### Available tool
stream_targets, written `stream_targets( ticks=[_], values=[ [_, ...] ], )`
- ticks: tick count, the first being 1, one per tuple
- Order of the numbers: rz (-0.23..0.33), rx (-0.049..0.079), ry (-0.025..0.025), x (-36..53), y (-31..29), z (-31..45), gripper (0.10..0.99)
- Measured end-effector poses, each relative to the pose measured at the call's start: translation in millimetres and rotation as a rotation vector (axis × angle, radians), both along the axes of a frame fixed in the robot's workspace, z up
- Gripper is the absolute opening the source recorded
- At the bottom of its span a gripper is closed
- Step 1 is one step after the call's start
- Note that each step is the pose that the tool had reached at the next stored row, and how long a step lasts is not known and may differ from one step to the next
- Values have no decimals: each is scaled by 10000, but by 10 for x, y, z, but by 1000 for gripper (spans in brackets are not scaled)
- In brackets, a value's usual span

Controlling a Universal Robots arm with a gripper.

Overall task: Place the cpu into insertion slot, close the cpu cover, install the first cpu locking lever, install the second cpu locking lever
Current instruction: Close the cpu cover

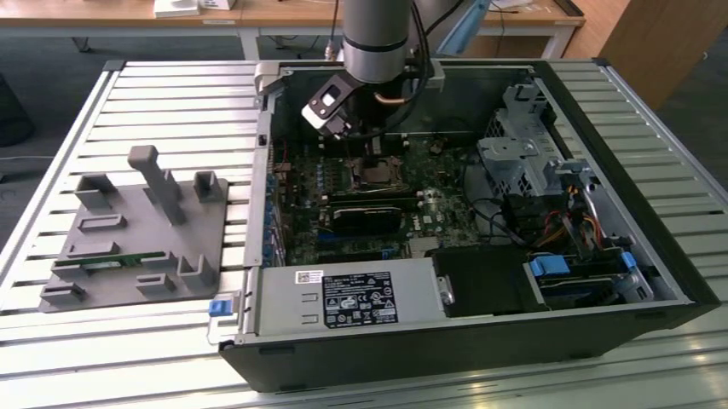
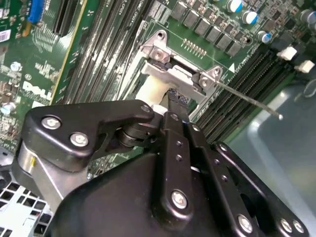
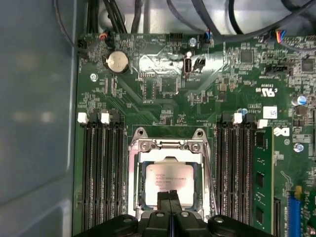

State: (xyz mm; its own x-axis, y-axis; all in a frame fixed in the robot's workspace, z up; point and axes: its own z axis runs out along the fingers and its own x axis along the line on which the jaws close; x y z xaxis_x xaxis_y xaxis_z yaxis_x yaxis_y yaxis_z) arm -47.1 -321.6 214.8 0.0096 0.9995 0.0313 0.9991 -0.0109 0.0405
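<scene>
- While the cpu lies in the insertion slot under the cpu cover, the gripper sits pinched narrow, empty, at the cover's edge.
- Judgement: press straight down, evenly.

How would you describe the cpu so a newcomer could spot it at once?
Inside the open computer case, find the green motherboard. Between its two banks of black memory slots sits a square silver frame, the cpu cover. The cpu is the flat, dull silvery square in that frame's window: solid and pale, unlike the black slots beside it.
</scene>
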Motion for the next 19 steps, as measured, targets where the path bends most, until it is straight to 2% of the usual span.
stream_targets(
  ticks=[6,13,19],
  values=[
    [-1,-2,1,-53,1,-53,106],
    [-1,0,1,-62,5,-137,106],
    [-1,-5,4,-63,5,-158,106]
  ],
)
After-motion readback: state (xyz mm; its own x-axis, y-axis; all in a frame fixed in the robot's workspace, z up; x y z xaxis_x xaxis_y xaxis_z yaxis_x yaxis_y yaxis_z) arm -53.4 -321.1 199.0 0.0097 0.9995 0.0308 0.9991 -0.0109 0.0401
